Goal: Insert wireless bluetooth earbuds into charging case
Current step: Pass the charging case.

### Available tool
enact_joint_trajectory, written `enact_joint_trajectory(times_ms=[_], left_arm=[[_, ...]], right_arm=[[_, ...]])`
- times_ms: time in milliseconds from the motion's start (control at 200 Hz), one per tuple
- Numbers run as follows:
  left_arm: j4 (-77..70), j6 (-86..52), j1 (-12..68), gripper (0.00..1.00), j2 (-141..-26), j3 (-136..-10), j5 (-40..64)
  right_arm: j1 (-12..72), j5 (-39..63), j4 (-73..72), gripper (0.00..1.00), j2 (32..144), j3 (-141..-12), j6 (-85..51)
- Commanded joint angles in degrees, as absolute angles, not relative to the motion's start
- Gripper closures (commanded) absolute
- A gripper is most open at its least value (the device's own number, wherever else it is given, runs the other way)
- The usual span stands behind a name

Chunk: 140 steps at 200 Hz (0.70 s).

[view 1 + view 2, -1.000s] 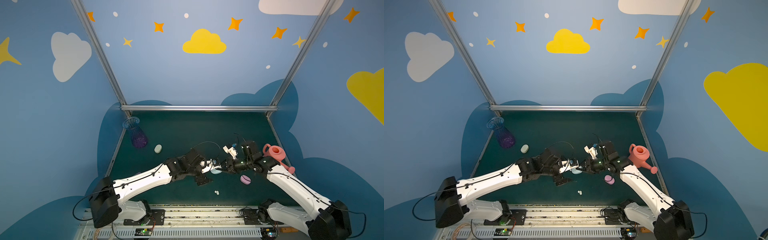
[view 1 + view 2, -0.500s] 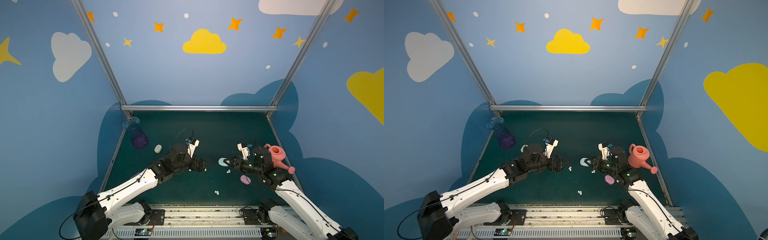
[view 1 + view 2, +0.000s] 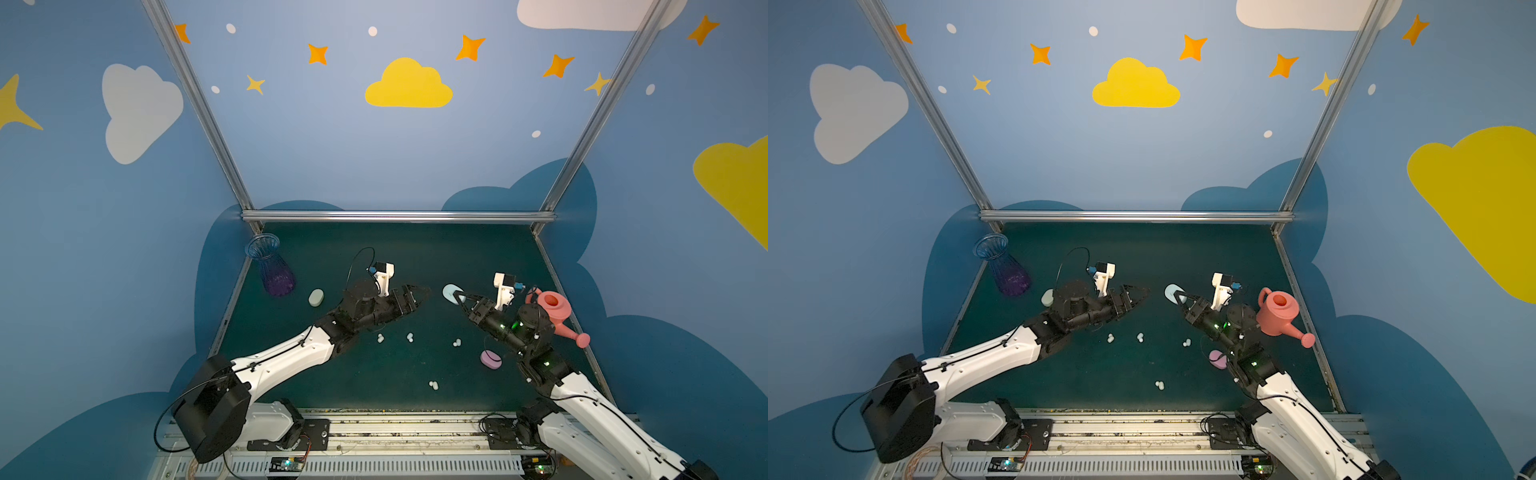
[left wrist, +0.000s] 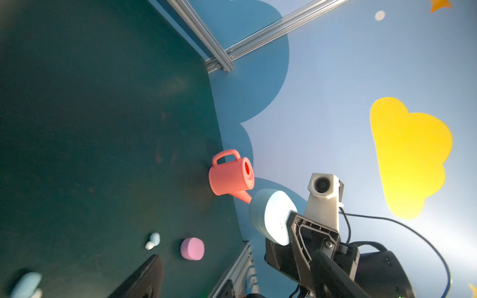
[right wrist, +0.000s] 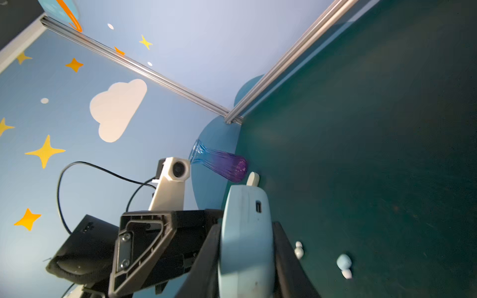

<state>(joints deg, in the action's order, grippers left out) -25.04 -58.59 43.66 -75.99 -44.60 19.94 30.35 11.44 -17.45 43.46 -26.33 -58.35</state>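
We've got R fingers (image 5: 286, 258) clamped on the blue case (image 5: 247, 232). L fingers (image 3: 415, 289) look parted and empty. Loose earbuds (image 3: 410, 337) lie on the desk (image 3: 374, 257) below, nearer the L arm.

Blue walls (image 3: 374, 158) closed in three sides. Yellow cloud (image 3: 408, 85) was painted on back wall, white cloud (image 3: 137, 110) on left wall, another yellow cloud (image 3: 735, 199) on right wall. Orange and yellow stars (image 3: 318, 54) and pale dots (image 3: 372, 31) were scattered above. Darker blue cloud shapes (image 3: 519, 195) ran along wall bases. Aluminium posts (image 3: 199, 104) rose at back corners, joined by crossbar (image 3: 395, 216). Bench (image 3: 415, 253) was dark green, matte. Light was soft, even.
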Motion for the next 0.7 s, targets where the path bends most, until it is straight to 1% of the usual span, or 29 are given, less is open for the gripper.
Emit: enact_joint_trajectory(times_ms=[0,170,456,566,696], left_arm=[[-34.7,-62.0,44.5,0.14,-77.1,-45.6,19.4],[-42.0,-63.0,45.6,0.16,-80.2,-46.6,19.1],[-49.1,-63.0,46.2,0.24,-83.3,-47.2,18.8],[-51.3,-63.6,46.1,0.28,-83.9,-47.2,18.2],[-53.3,-64.4,46.2,0.37,-84.8,-47.9,17.9]], right_arm=[[32.1,5.5,-27.8,0.77,44.6,-26.1,-60.8],[34.3,3.2,-33.1,0.77,47.3,-25.7,-63.2],[37.6,0.6,-37.4,0.78,50.1,-25.8,-65.1],[39.1,-0.7,-37.7,0.78,50.5,-26.0,-65.0],[41.2,-2.9,-38.7,0.79,51.4,-25.8,-65.0]])
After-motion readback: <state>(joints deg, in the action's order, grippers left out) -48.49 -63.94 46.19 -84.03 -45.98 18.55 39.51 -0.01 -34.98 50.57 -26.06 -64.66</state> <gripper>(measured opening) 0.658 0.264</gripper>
